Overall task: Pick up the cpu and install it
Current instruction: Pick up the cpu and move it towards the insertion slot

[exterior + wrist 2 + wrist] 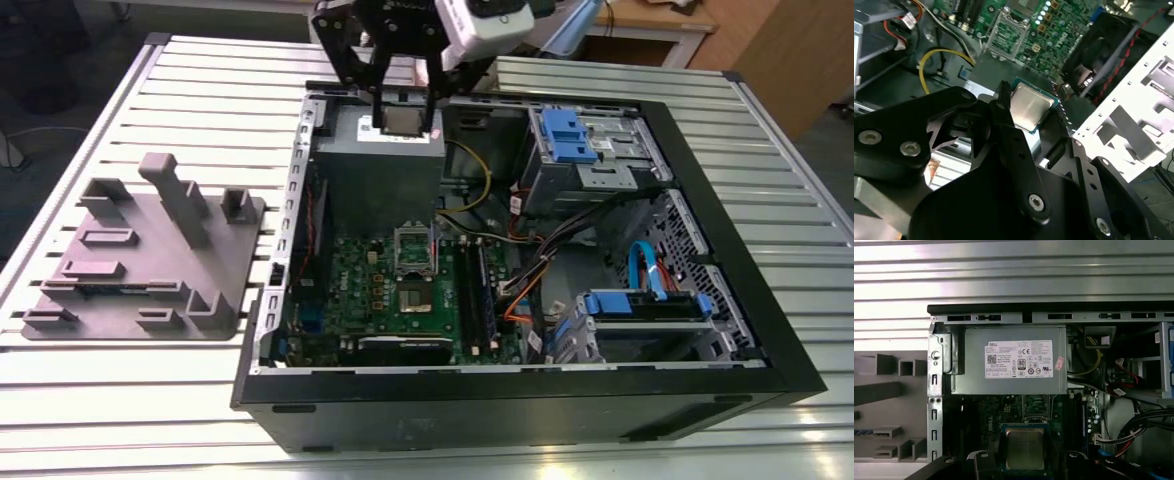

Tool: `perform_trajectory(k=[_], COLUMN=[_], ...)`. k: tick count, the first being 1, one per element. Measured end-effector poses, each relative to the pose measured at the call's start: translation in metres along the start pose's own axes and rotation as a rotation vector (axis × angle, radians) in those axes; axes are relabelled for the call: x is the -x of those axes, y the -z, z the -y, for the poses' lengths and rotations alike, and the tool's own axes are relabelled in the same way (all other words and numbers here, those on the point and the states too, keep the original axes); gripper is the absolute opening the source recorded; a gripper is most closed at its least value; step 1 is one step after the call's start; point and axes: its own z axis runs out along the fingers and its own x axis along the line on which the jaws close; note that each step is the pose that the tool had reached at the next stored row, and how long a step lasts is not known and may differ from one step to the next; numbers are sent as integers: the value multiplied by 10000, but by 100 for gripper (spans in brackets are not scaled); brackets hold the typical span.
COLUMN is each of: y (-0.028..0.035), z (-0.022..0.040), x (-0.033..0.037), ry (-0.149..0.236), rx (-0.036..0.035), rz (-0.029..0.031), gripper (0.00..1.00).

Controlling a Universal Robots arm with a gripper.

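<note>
The cpu [404, 121], a small square chip with a silver-grey top, hangs between the black fingers of my gripper [404, 128], which is shut on it by its edges. It is held above the grey power supply [380, 165] at the far end of the open computer case [534, 395]. Both wrist views show the cpu [1029, 106] [1025, 448] flat between the fingers [1004, 112]. The green motherboard [354, 285] lies below and nearer, and its dark square socket [415, 298] has its metal frame [415, 247] open. The socket [1009, 34] is apart from the chip.
A grey plastic fixture [147, 250] with upright blocks lies on the slatted table [120, 400] at the exterior view's left. Inside the case are blue drive bays [577, 135] [641, 305], loose cables [527, 230] and a yellow wire [929, 62].
</note>
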Motion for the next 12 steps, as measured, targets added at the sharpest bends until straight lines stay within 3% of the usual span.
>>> perform_trajectory(k=[4, 12], y=[-7, -90], z=[-2, 8], x=[88, 93], ry=[1, 10], rx=[2, 3], rz=[1, 72], gripper=[47, 47])
